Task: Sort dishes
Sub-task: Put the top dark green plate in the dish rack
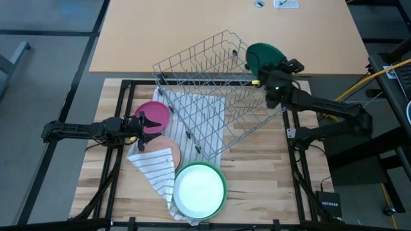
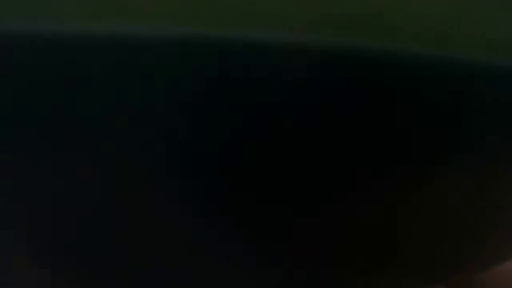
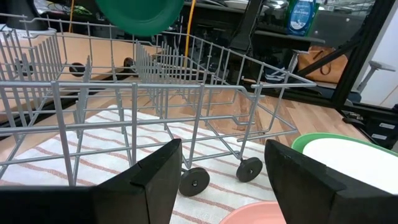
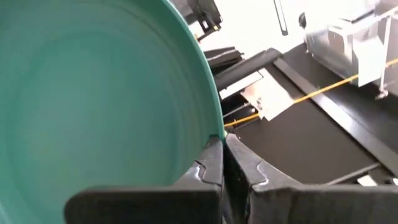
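My right gripper [image 4: 224, 144] is clenched on the rim of the dark green plate [image 1: 262, 56], both fingers pinching its edge. I hold that plate up beside the far right corner of the wire rack [image 1: 212, 90], over the far edge of the tabletop [image 1: 257, 173] where it meets the lighter desk [image 1: 192, 32] behind. In my right wrist view the plate [image 4: 93, 93] fills about the left half of the picture.

My left gripper [image 3: 221, 180] is released, its fingers partly open with nothing between them. It sits near the left edge of the tabletop, pointing at the rack, which stands tilted on a white striped cloth [image 1: 154, 168].

The magenta plate [image 1: 154, 113] lies just beside my left fingers [image 1: 151, 122], close to the rack's left side. The peach-pink plate [image 1: 164, 151] rests on the cloth towards the near edge, and the light green bowl with its white inside [image 1: 199, 190] sits by the near edge, partly on the cloth. The low view is dark and tells me nothing.
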Tool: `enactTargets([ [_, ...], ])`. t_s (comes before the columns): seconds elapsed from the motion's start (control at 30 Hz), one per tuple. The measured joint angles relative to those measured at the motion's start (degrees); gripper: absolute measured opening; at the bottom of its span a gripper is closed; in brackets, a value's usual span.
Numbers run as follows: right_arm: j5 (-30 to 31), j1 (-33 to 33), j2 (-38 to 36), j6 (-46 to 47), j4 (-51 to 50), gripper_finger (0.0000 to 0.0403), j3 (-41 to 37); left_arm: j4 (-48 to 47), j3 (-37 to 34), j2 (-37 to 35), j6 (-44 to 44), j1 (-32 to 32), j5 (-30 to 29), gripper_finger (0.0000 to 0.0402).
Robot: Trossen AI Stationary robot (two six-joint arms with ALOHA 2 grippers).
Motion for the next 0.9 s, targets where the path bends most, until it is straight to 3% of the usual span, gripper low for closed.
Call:
enactTargets([
  [0.9, 0.02, 0.20, 2.33, 0.04, -0.87, 0.0001, 0.00, 0.01, -0.01, 0.00, -0.01, -0.01, 0.00, 0.0219],
])
